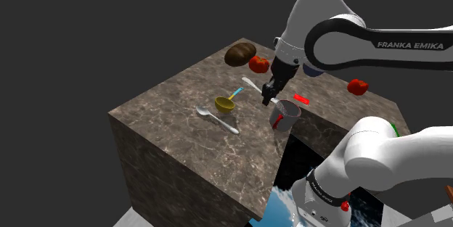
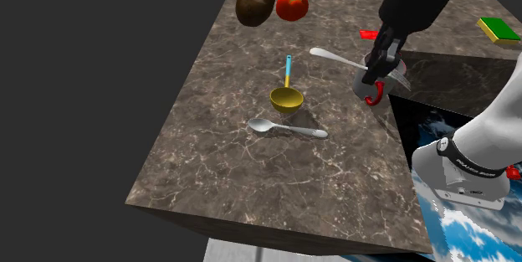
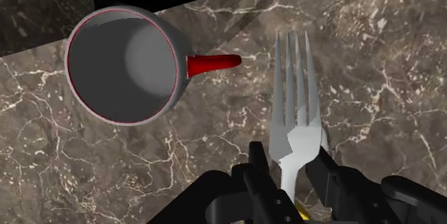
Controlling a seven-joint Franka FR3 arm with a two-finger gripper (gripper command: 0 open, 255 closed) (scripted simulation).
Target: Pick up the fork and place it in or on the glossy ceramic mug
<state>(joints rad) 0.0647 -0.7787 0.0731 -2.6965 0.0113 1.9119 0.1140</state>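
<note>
– Pinching anything, was the gripper (image 3: 290, 165)?
– Yes. Both black fingers (image 3: 261, 169) were clamped on the fork (image 3: 294, 94), at the neck just below the tines, w/ the tines pointing away from the hand.
– Fork's position vs. the mug (image 3: 125, 65)?
– Beside it, not over it. In the wrist view the tines lay just past the tip of the mug's red handle (image 3: 213, 62), apart from it. The mug was grey w/ a thin red rim, its mouth facing the camera.
– And from outside?
– Shoulder view: the gripper (image 1: 270, 96) hung just above the mug (image 1: 285, 114), and the fork (image 1: 252, 85) stuck out up & to that view's left. Second exterior view: the fork (image 2: 335, 57) was roughly level, pointing to that view's left, held off the dark marble counter (image 2: 251, 177). The mug (image 2: 372, 93) was partly hidden behind the gripper (image 2: 378, 66), nr the counter's edge.
– Other stuff on the counter?
– A yellow ladle (image 2: 287, 97) w/ a blue handle, and a silver spoon (image 2: 287, 129) just beside its bowl, both toward the middle. A brown loaf (image 2: 256, 0) & a tomato (image 2: 292, 5) sat side by side at the far corner. A small red item (image 2: 368, 33) lay beyond the mug; couldn't tell what it was. A green-and-yellow block (image 2: 498, 29) sat at that view's right edge. In the shoulder view a red thing (image 1: 356, 86), roundish, sat well apart from the rest.
</note>
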